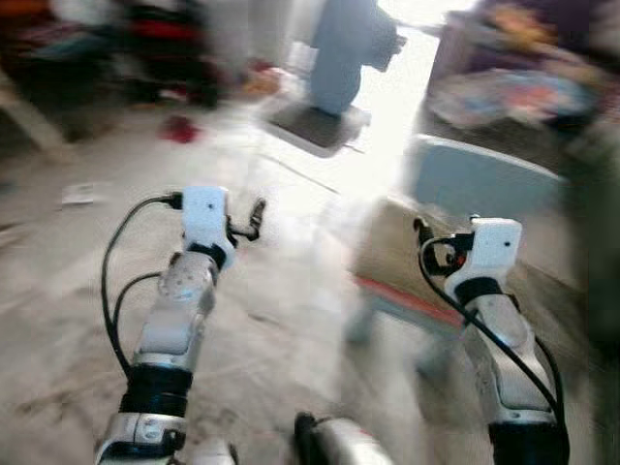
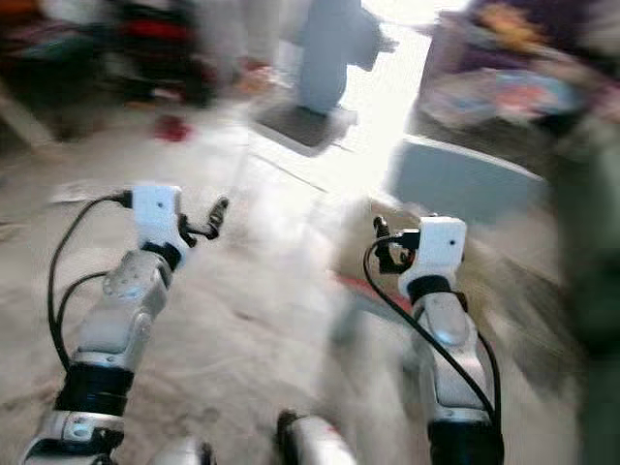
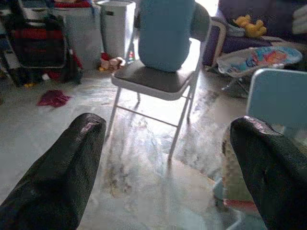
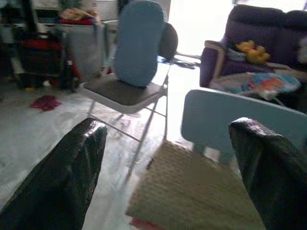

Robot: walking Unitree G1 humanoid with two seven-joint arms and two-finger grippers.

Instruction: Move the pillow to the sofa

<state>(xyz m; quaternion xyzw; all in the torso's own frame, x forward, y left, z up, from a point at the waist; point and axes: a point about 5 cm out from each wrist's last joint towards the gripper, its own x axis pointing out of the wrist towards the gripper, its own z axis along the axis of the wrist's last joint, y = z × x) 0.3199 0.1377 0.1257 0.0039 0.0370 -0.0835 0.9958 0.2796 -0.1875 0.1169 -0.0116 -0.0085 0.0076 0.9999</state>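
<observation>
Left wrist view: blue pillow (image 3: 165, 33) upright on folding chair (image 3: 158, 79), no writing legible.

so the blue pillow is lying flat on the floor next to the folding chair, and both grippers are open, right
Not quite. The blue pillow is standing upright on the seat of the folding chair, leaning against its backrest, not lying on the floor; the left wrist view shows this clearly. The rest holds: the left gripper and right gripper are both open.
</observation>
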